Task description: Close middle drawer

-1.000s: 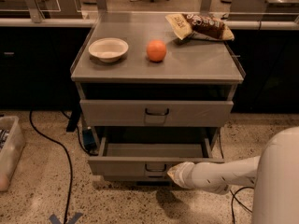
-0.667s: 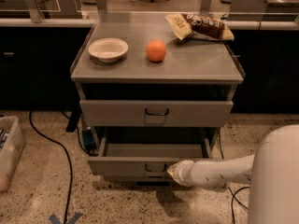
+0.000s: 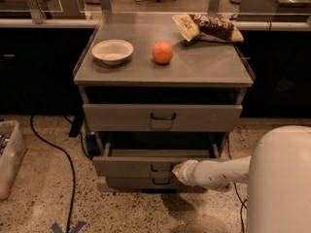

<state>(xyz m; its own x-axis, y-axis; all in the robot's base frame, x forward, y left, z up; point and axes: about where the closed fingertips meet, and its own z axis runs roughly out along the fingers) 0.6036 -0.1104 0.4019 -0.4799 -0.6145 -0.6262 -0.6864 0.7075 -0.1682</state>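
Note:
The middle drawer point(image 3: 129, 166) is a grey metal tray pulled partly out of the cabinet, with a small dark loop handle point(image 3: 160, 167) at the centre of its flat front. My gripper point(image 3: 177, 171) is at the end of the white arm point(image 3: 218, 172), which reaches in from the right. It is up against the drawer front just right of the handle. The top drawer point(image 3: 121, 117) above is nearly shut. The bottom drawer point(image 3: 126, 182) shows just under the middle one.
On the cabinet top point(image 3: 204, 67) are a white bowl point(image 3: 112, 51), an orange point(image 3: 162, 52) and a snack bag point(image 3: 208, 27). A black cable point(image 3: 63, 154) runs over the floor at the left, beside a plastic bin point(image 3: 8, 157). My white body point(image 3: 282, 178) fills the lower right.
The arm's tip has shifted slightly up and toward the cabinet, and the middle drawer's front seems to have slid in a little.

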